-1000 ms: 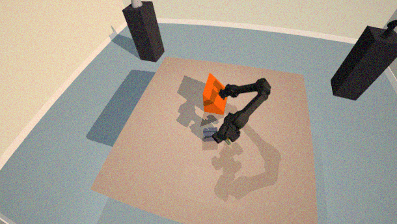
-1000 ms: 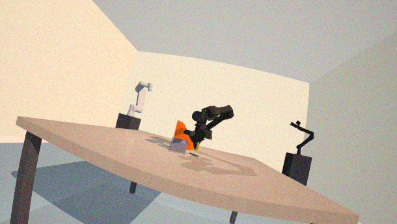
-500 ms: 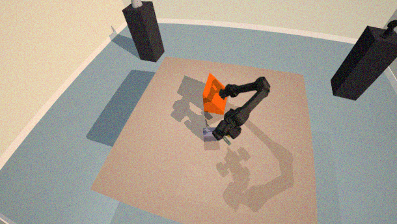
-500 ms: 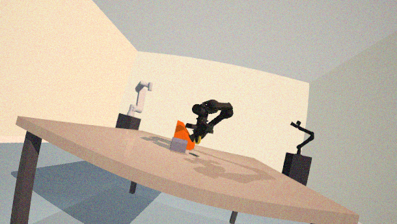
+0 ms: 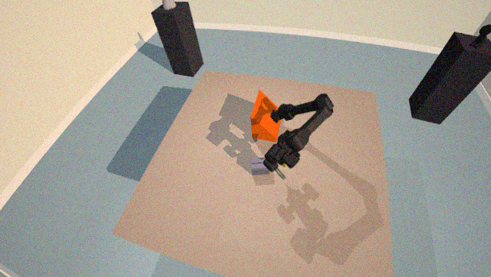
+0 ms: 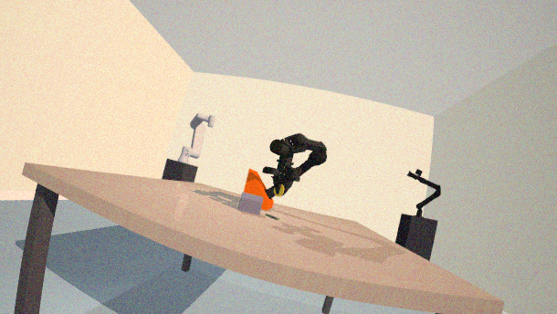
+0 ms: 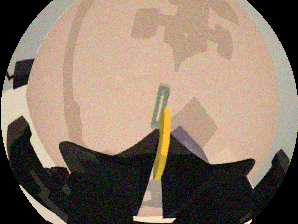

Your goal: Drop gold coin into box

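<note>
A gold coin (image 5: 284, 165) (image 6: 279, 191) (image 7: 165, 125) is held on edge between the fingers of my gripper (image 5: 282, 162) (image 6: 278, 188) (image 7: 160, 134), which is shut on it. Part of the coin sticks out past the fingertips. The gripper is raised above the table. The dark-green holder (image 5: 281, 174) (image 6: 272, 217) (image 7: 163, 88) lies below with its groove empty. The closed grey box (image 5: 260, 170) (image 6: 251, 204) (image 7: 188, 143) stands beside the holder. A dark slot line shows on its lid in the top view. In the wrist view my right finger hides much of the box.
A tall orange wedge-shaped block (image 5: 269, 132) (image 6: 257, 188) stands on the table (image 5: 193, 201) (image 6: 137, 201) close behind the box and near my arm. Two dark pedestals (image 5: 177, 40) (image 5: 447, 80) with other arms stand off the table.
</note>
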`<state>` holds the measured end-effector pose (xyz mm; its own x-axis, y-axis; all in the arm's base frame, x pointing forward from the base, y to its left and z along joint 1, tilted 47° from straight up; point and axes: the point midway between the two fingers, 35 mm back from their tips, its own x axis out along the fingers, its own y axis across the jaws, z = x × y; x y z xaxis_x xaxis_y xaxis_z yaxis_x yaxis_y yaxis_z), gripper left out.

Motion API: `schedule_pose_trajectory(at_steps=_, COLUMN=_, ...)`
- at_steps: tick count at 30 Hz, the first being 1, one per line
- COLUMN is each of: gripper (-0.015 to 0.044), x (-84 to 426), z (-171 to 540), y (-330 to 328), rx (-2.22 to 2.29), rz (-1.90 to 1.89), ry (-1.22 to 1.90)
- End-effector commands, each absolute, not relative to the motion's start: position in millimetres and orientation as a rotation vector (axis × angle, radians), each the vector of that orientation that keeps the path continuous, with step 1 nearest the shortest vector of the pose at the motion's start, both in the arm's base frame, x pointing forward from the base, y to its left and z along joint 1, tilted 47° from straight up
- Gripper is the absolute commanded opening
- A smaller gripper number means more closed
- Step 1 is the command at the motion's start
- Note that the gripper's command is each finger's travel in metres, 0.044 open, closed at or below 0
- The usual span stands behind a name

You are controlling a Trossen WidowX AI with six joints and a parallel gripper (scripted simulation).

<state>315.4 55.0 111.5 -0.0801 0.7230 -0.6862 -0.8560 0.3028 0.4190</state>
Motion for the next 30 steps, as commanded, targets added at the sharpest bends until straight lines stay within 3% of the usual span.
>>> schedule_pose_trajectory(at_steps=1, gripper=0.0, x=316.4, z=111.4, y=52.6, rx=-0.25, rz=1.367, ry=0.934)
schedule_pose_trajectory(at_steps=30, gripper=0.0, x=321.6, z=106.3, y=48.4, rx=-0.874, rz=1.696, ry=0.316)
